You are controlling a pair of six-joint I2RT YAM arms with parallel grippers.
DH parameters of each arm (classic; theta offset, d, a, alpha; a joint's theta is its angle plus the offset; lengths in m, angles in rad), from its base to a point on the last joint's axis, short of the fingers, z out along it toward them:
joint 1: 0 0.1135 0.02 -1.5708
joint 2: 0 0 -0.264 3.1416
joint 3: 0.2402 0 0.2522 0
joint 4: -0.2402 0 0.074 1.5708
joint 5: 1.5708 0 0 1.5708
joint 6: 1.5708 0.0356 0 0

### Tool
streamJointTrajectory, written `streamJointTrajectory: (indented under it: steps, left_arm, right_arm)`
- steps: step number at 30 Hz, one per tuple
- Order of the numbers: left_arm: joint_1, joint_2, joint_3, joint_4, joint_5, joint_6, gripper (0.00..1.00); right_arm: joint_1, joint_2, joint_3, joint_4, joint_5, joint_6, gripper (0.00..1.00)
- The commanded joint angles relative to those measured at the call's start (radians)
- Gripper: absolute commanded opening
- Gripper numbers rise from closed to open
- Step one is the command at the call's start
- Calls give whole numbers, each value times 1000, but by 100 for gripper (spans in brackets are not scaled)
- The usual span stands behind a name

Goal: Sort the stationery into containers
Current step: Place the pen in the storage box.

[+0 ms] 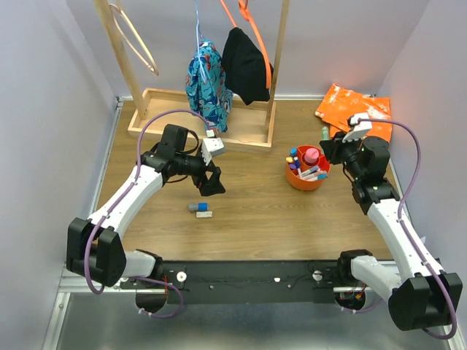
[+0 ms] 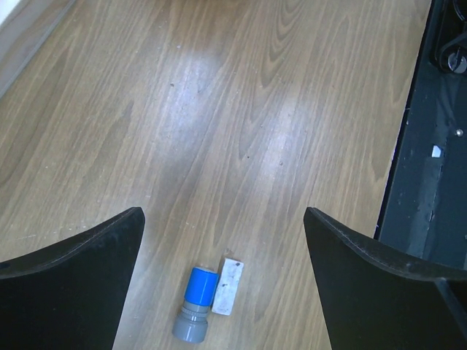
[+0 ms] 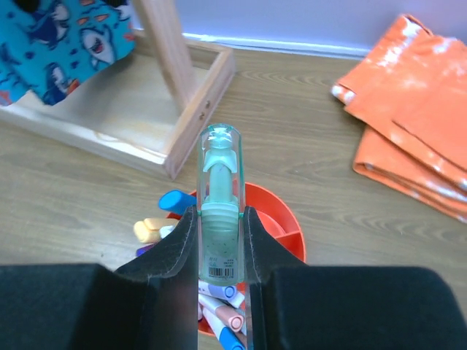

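The right gripper is squeezed tight on the mint-green piece. Its two fingers press on the sides of the piece so it can't slip out. The top end pokes out past the fingertips. Right under the gripper, and a little ahead of it, sits the orange cup. Pens and fat highlighters lie inside it. I think the piece is held over the cup so it can drop in with the others. The cup looks pretty full, so the piece might land on top of the pens or tip over the rim. Far ahead of this gripper, off to its right, lies the orange bag. That is not where things go.

The left gripper has its fingers wide apart and holds nothing. It hangs above the table. Below it lie a small blue and grey thing and a little white piece, side by side. The fingers are likely spread so they can go down around one of them. These two are not in the cup yet.
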Motion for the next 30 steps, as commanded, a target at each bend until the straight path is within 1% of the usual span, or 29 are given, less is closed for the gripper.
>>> streamJointTrajectory:
  steps: [1,8,19,23,30]
  left_arm:
    - [-12,14,37,-20,-1,15,99]
    - [-12,16,48,-41,-17,25,99]
    - [-12,5,24,-45,-27,30,99]
    - [-12,7,16,-43,-30,32,99]
    - [-12,11,13,-38,-33,30,99]
  right_arm:
    - [-25,-2,-48,60,158,108,1]
    - [-62,60,-84,94,211,189,1]
    - [-82,175,-118,149,187,211,1]
    - [-82,218,-152,178,144,244,0]
    - [-82,229,-176,209,138,249,0]
